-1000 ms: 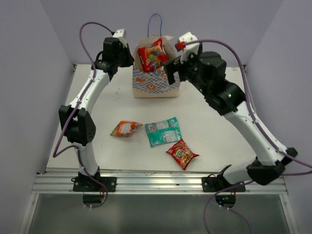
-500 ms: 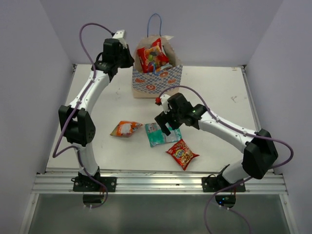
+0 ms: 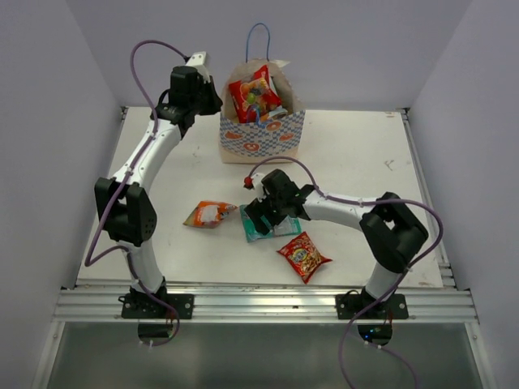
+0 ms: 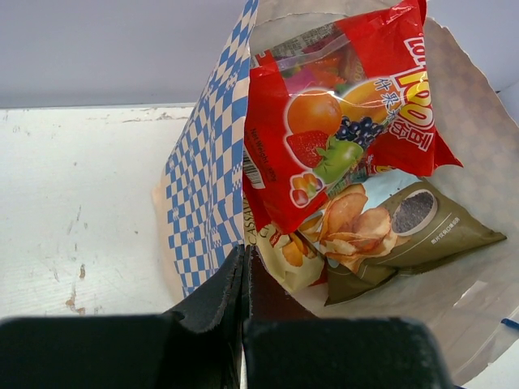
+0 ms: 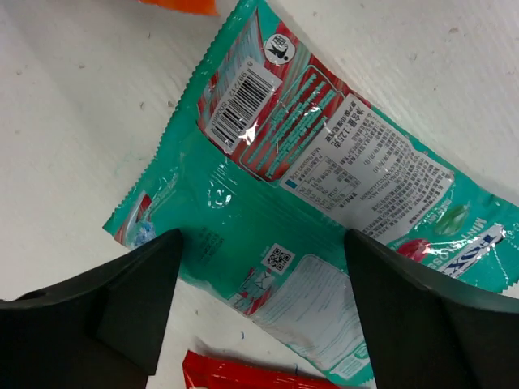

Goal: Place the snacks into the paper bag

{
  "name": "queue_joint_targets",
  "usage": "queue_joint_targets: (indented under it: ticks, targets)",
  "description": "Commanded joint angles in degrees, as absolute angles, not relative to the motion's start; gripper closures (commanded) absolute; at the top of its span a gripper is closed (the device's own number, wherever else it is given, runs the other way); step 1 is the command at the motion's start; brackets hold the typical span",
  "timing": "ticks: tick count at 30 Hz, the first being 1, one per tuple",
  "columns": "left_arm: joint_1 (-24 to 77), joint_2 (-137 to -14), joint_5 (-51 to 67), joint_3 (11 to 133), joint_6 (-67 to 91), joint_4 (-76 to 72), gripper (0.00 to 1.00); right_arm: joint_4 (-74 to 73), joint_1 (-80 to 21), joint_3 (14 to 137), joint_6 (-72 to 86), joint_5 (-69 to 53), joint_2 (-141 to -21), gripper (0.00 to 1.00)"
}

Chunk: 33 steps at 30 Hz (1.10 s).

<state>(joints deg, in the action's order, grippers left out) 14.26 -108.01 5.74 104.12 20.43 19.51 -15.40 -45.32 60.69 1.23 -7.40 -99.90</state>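
The paper bag (image 3: pixel 259 139) stands at the back of the table, holding a red fruit-candy packet (image 3: pixel 253 93), a cream chip packet (image 4: pixel 296 255) and a brown packet (image 4: pixel 422 227). My left gripper (image 3: pixel 212 104) is shut on the bag's left rim (image 4: pixel 207 203), its jaws pressed together over the paper. My right gripper (image 3: pixel 259 217) is open, low over the teal-green packet (image 5: pixel 324 186), both fingertips above the packet itself. An orange packet (image 3: pixel 209 214) lies to the left and a red packet (image 3: pixel 303 254) to the front right.
The red packet's edge (image 5: pixel 243 377) shows just below the teal one in the right wrist view. Purple walls close in the table (image 3: pixel 365 154) on three sides. A metal rail (image 3: pixel 259 304) runs along the near edge.
My right arm has swung down from the bag's mouth to the table and now hovers open over the teal-green packet. The left gripper has kept hold of the bag.
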Motion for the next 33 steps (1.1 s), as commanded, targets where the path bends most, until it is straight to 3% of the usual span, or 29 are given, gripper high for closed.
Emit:
queue_joint_targets:
  ticks: [1,6,8,15,20,23,27,33]
  targets:
    - [13.71,-105.03,5.71,103.45,19.95,19.07,1.0,-12.48,-45.62,59.68,3.25,-6.16,-102.39,0.2]
    - [13.71,-105.12,5.89,104.06,20.04,19.07,1.0,-14.05,-45.7,58.88,2.99,-0.53,-100.73,0.66]
    - [13.71,-105.47,6.24,104.59,20.04,18.9,1.0,-17.39,-45.62,59.76,2.72,1.3,-99.24,1.0]
    - [13.71,-104.59,5.63,103.72,19.51,18.37,1.0,-33.63,-45.7,70.11,2.02,10.79,-81.69,1.0]
    - [13.71,-103.45,5.45,102.13,18.72,17.84,1.0,-38.76,-45.62,91.9,0.35,22.66,-77.61,1.0]
    - [13.71,-103.01,5.8,101.87,18.54,17.49,1.0,-32.28,-45.7,99.22,-5.95,24.6,-79.44,1.0]
    - [13.71,-102.75,6.5,101.78,18.37,16.88,1.0,-10.53,-45.44,100.28,-13.08,23.56,-84.8,1.0]
    - [13.71,-103.18,8.08,102.57,19.6,16.09,1.0,-3.17,-42.01,115.91,-12.04,15.57,-107.78,1.0]
